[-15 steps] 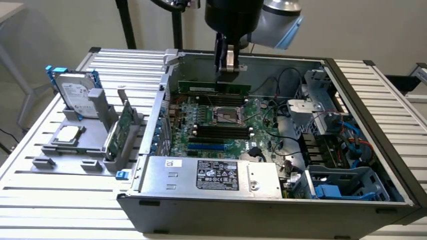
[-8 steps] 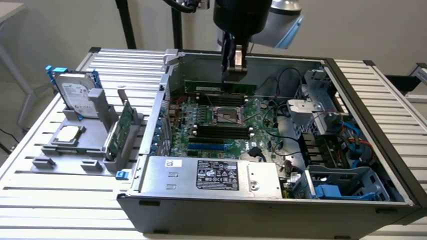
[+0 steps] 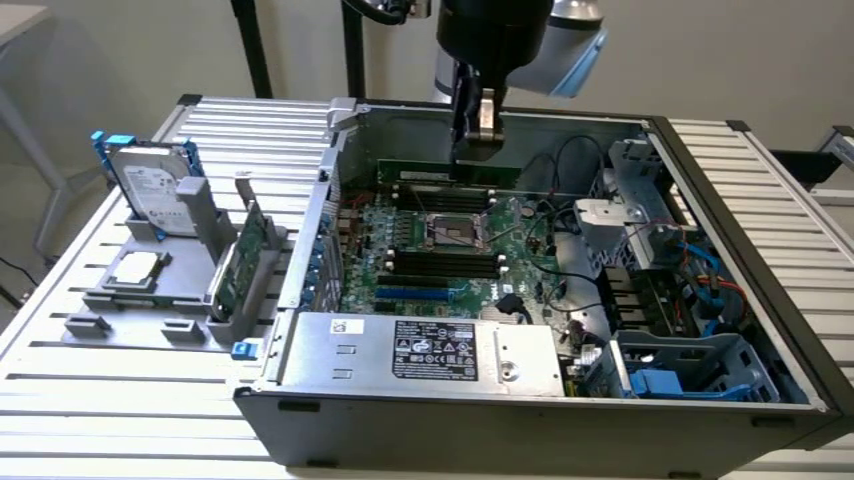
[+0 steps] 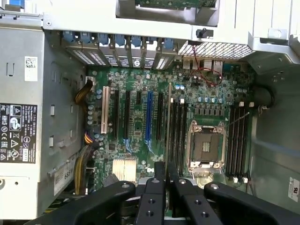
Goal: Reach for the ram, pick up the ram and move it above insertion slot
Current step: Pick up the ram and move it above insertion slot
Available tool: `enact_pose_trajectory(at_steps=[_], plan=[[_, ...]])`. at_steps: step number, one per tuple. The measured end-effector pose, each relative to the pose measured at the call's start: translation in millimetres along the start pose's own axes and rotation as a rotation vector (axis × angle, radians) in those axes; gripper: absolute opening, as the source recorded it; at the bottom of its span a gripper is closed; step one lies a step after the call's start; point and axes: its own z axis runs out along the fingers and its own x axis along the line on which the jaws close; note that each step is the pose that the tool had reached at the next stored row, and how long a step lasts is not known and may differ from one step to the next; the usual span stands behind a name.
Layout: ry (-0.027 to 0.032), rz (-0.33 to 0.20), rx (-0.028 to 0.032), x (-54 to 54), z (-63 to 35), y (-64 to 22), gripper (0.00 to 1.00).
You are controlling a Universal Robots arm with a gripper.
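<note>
- The computer case is the biggest thing here: a grey metal box lying open on a ribbed metal table, its insides facing up.
- The power supply is a flat grey metal block with a black label, sitting at the near end of the case in the exterior view.
- The circuit board is green and crowded with small parts, with a square metal processor socket near its middle.
- My gripper hangs over the far part of the case, its fingers pressed together on the stick.
- The ram is a long, thin green stick that I am pinching by its top edge; it stands on its long edge, level, its long axis running across the exterior view from left to right, raised above the board near the far wall.
- The insertion slot is a long, narrow black plastic socket among several parallel ones beside the processor socket, below the stick and apart from it.
</note>
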Motion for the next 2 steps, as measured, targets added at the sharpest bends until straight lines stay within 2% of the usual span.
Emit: enact_pose_trajectory(at_steps=[2], plan=[[-0.0001,0.000,0.0000,0.0,0.0,0.0,0.13]])
